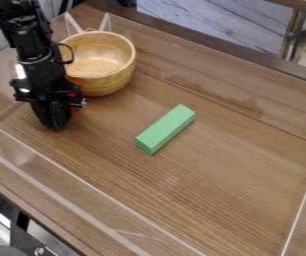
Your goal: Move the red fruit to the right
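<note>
At the left side of the wooden tabletop, the black gripper [53,117] of the robot arm points down with its fingertips low over the boards, close to the surface. Whether its fingers are spread or closed on something cannot be told at this size; only a little of the red fruit [73,112] shows, at and between the dark fingers, the rest hidden by them. Just behind the gripper and toward the middle sits the round wooden bowl [100,62], pale and upright, its open mouth facing up, with the dark arm [26,30] coming down beside it from the upper left corner. Farther out, well apart from the gripper and to the right of the bowl, the green rectangular block [165,129] lies flat and slanted on the wood. Around these things stretches the brown tabletop [229,150], its plank seams running diagonally, with a pale line near the left edge and another at the right. Past the far edge, in the upper right corner, stands part of some wooden furniture [300,25].
</note>
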`<state>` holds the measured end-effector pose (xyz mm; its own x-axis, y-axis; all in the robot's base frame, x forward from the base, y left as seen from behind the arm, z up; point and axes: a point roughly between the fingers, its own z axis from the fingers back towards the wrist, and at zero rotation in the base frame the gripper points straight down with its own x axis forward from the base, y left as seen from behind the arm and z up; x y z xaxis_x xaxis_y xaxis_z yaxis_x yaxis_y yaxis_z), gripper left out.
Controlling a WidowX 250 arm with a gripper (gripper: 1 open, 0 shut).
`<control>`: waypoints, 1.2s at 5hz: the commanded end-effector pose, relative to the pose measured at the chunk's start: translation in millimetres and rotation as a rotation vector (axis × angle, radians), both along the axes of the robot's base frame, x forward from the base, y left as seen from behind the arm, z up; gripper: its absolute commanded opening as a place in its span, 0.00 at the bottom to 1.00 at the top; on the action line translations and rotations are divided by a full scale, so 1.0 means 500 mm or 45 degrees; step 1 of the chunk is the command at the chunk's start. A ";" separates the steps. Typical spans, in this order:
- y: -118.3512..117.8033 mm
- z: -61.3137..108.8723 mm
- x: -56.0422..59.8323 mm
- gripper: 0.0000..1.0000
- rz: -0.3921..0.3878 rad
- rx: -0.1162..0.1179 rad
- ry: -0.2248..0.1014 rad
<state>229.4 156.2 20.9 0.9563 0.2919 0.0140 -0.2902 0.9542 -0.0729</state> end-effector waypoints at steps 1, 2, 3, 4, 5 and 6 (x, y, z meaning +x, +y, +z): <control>0.007 0.020 0.015 1.00 0.007 0.017 -0.046; 0.000 0.016 0.015 1.00 0.016 -0.004 -0.042; -0.006 0.042 0.019 0.00 -0.081 -0.005 -0.051; 0.001 0.101 0.032 0.00 -0.070 0.000 -0.084; -0.014 0.199 0.056 0.00 -0.036 0.014 -0.155; -0.059 0.261 0.079 0.00 -0.079 -0.008 -0.205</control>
